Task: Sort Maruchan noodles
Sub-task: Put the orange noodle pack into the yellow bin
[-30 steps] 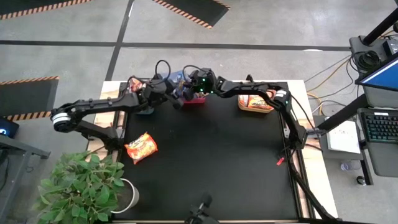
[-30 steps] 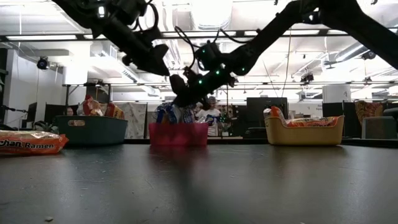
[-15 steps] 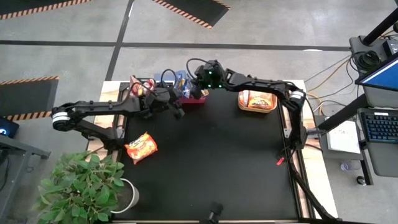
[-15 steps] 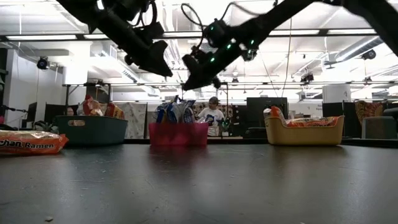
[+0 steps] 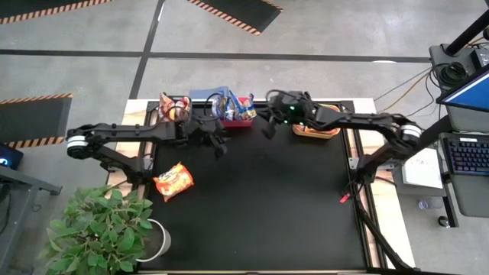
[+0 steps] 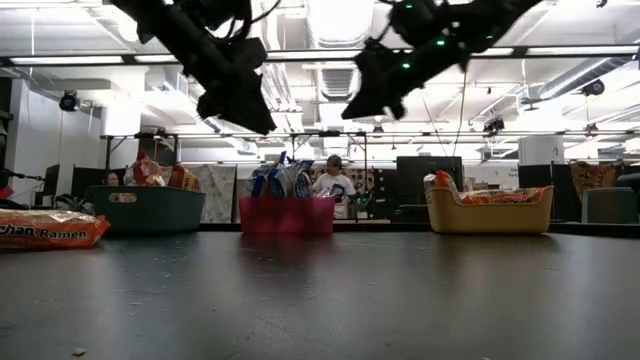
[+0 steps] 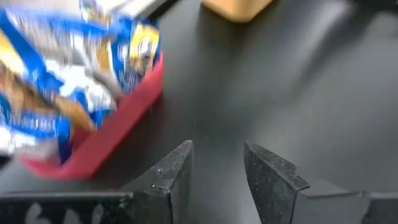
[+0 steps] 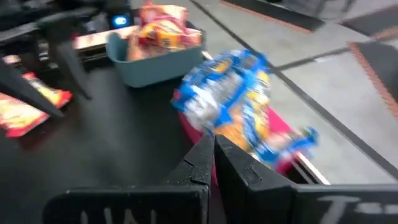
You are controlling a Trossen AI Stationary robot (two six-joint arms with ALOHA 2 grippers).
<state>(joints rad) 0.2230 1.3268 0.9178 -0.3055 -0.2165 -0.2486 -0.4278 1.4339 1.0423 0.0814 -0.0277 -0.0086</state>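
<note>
Noodles packet point(image 5: 173, 182) lies alone on our black counter point(image 5: 260, 206), left side. Behind it stand grey bin point(image 5: 177, 122), red bin point(image 5: 233, 116) of blue packets point(image 8: 239, 102) and yellow bin point(image 5: 315, 128). Left hand point(image 5: 219, 148) hovers spread, empty; right hand point(image 5: 269, 127) pressed together.

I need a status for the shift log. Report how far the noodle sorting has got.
Mostly done: blue packets fill the red bin, orange ones sit in the grey bin and the yellow bin. In hand: nothing; the left gripper is open and empty, the right gripper shut and empty, both raised. Left: one orange packet lies loose on the table.
</note>
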